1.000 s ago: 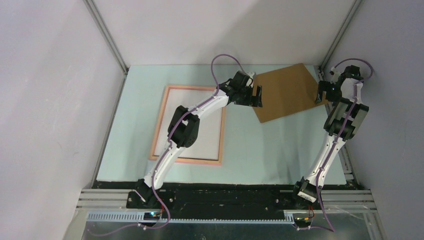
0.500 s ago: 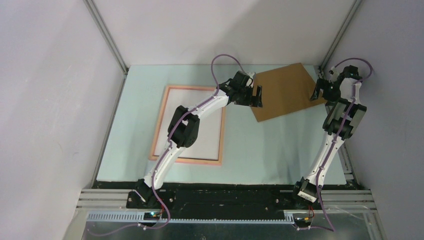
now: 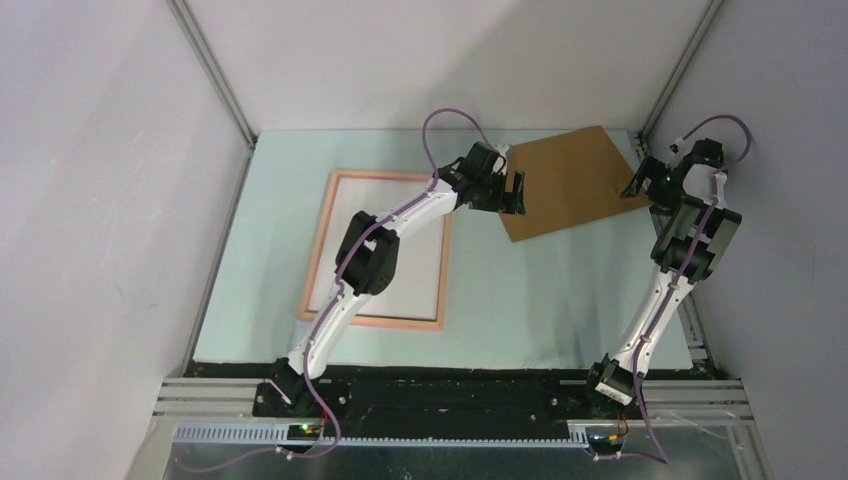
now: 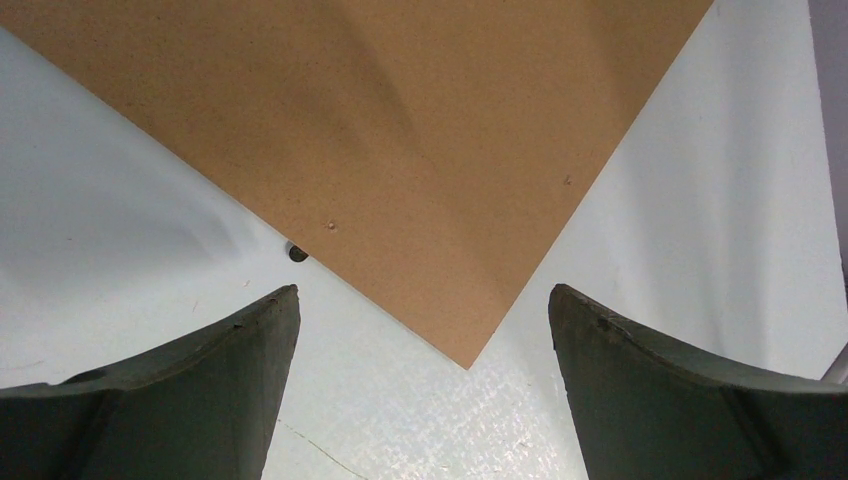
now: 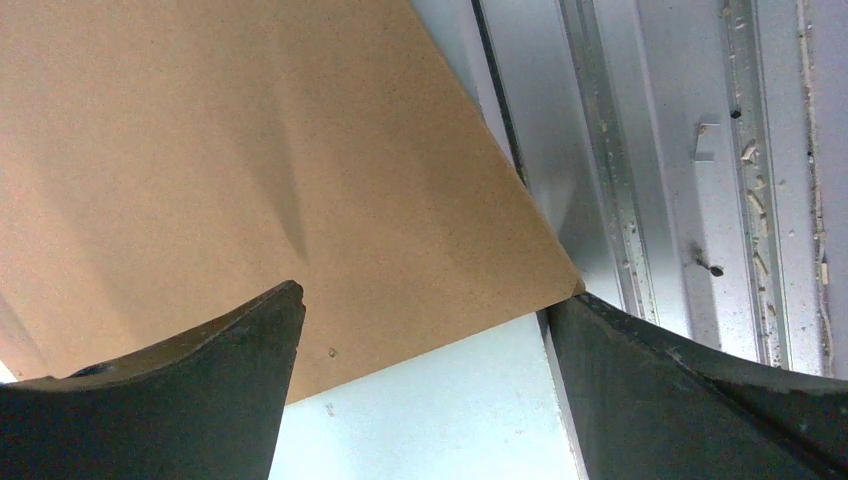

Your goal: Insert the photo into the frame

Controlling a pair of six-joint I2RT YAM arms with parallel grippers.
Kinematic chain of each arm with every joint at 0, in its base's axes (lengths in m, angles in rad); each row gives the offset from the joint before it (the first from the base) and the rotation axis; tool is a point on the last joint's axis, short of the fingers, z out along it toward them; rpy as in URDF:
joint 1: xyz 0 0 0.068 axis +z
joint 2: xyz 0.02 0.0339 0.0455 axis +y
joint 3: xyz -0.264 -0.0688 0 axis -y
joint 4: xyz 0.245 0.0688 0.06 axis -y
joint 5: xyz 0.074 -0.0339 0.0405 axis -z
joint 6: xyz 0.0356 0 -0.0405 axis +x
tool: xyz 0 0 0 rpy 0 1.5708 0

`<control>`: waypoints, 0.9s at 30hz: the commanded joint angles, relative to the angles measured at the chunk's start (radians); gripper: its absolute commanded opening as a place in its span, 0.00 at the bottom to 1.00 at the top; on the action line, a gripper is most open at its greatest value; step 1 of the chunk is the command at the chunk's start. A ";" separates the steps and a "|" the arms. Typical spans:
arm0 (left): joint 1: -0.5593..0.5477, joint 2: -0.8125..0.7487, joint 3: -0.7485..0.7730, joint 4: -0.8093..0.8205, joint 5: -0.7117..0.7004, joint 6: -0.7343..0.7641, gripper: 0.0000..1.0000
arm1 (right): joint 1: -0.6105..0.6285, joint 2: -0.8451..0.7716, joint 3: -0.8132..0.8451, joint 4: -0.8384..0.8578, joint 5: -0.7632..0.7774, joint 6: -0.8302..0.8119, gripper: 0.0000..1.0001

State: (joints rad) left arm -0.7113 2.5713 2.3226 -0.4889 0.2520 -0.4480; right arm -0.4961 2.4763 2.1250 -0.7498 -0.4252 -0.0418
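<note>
Rightward and a little back goes the right gripper (image 3: pixel 640 185) compared with a second ago, and the brown backing board (image 3: pixel 570 180) has turned slightly on the tabletop (image 3: pixel 520 300). The left arm has not stirred. Both grippers stand with jaws wide apart and clamp nothing. The left gripper (image 3: pixel 515 192) hovers over the board's near corner, and the right one straddles the board's right corner beside the metal rail.

The frame (image 3: pixel 370 323) lies flat on the left of the tabletop, well apart from the board. A pale sheet fills it, probably the photo (image 3: pixel 412 275) lying white back up, though the overhead view is too coarse to be sure and the left arm crosses it.

Such a print looks light, thin and bendy, with a glossy face that would slip and mark easily. Lying flat inside the rails it offers no exposed edge. A hold would best be taken at a corner or short edge once lifted, pinched gently to avoid creasing it.
</note>
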 commanded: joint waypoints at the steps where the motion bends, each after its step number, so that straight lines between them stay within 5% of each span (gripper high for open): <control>1: -0.005 -0.011 0.022 0.010 0.023 -0.011 0.98 | 0.019 -0.089 -0.084 0.123 -0.088 0.072 0.94; 14: -0.006 -0.008 0.024 0.008 0.019 -0.013 0.98 | 0.061 -0.129 -0.077 0.110 0.148 -0.086 0.99; 27: -0.006 0.020 0.042 0.008 -0.013 -0.052 0.98 | 0.053 -0.260 -0.186 0.166 0.196 -0.134 1.00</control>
State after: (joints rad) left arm -0.7113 2.5725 2.3226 -0.4889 0.2630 -0.4629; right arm -0.4461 2.3383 1.9602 -0.6449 -0.2504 -0.1375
